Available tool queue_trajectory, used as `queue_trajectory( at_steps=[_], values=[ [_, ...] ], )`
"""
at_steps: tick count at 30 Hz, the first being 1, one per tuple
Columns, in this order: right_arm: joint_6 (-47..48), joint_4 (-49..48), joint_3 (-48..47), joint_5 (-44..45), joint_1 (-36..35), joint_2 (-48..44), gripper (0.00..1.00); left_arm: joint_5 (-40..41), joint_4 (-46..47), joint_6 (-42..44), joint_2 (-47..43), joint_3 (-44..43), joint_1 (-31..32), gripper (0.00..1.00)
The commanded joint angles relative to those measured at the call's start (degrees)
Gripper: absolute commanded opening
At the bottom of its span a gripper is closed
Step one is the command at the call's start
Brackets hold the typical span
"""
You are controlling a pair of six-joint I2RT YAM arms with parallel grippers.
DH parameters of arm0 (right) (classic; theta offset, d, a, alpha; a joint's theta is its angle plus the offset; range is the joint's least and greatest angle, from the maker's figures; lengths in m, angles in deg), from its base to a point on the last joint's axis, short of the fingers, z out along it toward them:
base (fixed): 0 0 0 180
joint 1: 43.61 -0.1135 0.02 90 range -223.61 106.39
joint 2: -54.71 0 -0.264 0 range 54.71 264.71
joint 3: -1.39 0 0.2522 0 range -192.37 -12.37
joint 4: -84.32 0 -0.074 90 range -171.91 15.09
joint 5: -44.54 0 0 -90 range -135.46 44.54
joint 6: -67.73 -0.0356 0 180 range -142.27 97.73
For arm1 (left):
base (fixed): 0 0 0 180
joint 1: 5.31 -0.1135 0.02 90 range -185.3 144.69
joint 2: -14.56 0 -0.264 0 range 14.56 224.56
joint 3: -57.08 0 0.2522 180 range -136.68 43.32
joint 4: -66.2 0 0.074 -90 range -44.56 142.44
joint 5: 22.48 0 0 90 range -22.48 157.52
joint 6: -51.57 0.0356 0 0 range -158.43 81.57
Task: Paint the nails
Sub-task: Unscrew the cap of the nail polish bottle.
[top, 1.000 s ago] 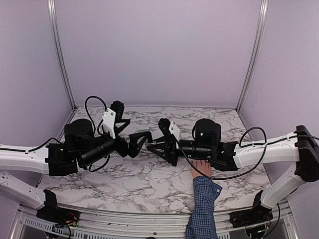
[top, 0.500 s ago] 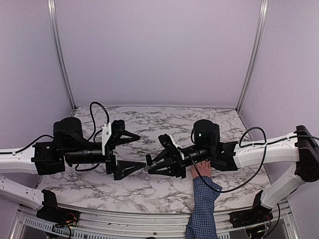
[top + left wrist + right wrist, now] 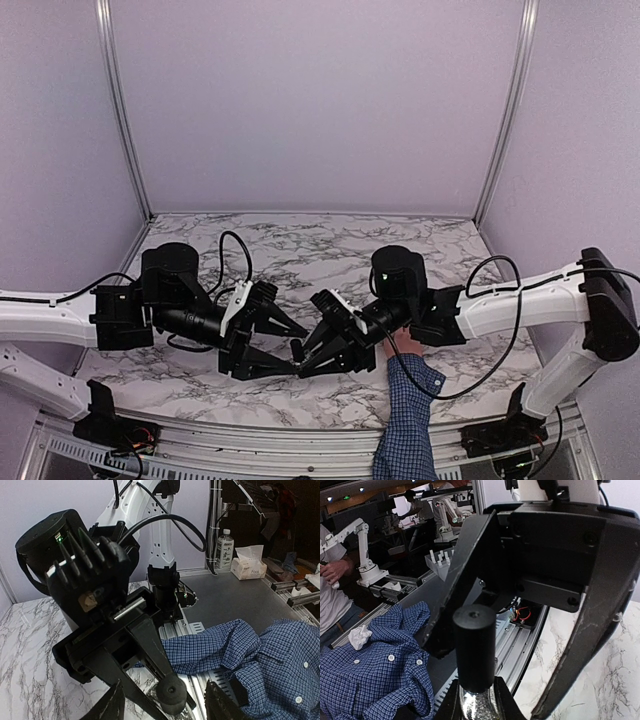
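Near the table's (image 3: 300,240) middle, my left gripper (image 3: 165,702) stands partly open, its fingers either side of the black cap (image 3: 474,645) without touching it. My right gripper (image 3: 477,704) is clamped on the bottle (image 3: 476,696), cap pointing left into the other jaws. Both arms reach inward, well above the marble, wrists facing each other. Just right of the grippers the hand (image 3: 405,345) rests on the table, long axis near to far, sleeve (image 3: 405,420) toward the near edge. Its nails are hidden under my right arm.
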Motion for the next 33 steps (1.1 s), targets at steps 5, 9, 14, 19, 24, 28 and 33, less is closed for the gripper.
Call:
queue_trajectory(
  at_steps=[5, 9, 14, 19, 24, 28, 33],
  values=[
    [-0.04, -1.19, -2.57, -3.38, -1.05, 1.03, 0.0, -6.21, 3.56, 1.72, 2.0, -2.84, 0.59, 0.4],
    [-0.44, -1.84, -2.87, -3.79, -1.05, 1.15, 0.0, -5.8, 4.41, 1.75, 2.03, -2.66, 0.77, 0.3],
    [-0.81, -2.09, -3.08, -3.55, -1.03, 1.38, 0.0, -5.03, 4.63, 1.31, 1.84, -2.63, 0.81, 0.12],
    [-0.9, -2.23, -2.74, -1.11, -0.73, 1.16, 0.0, -3.17, 4.63, 0.35, 1.6, -2.34, 0.81, 0.02],
    [-2.59, -4.86, -1.21, 2.2, 0.19, 0.07, 0.0, 0.42, 4.63, -0.67, 1.13, -2.0, 0.81, 0.0],
    [-2.53, -5.02, -0.34, 7.18, 0.84, -1.4, 0.0, 5.12, 4.64, -1.43, 0.98, -1.78, 0.81, 0.0],
    [-2.86, -5.34, 0.39, 11.79, 1.48, -2.93, 0.0, 10.72, 4.71, -1.52, 1.17, -1.68, 0.81, 0.0]
  ],
)
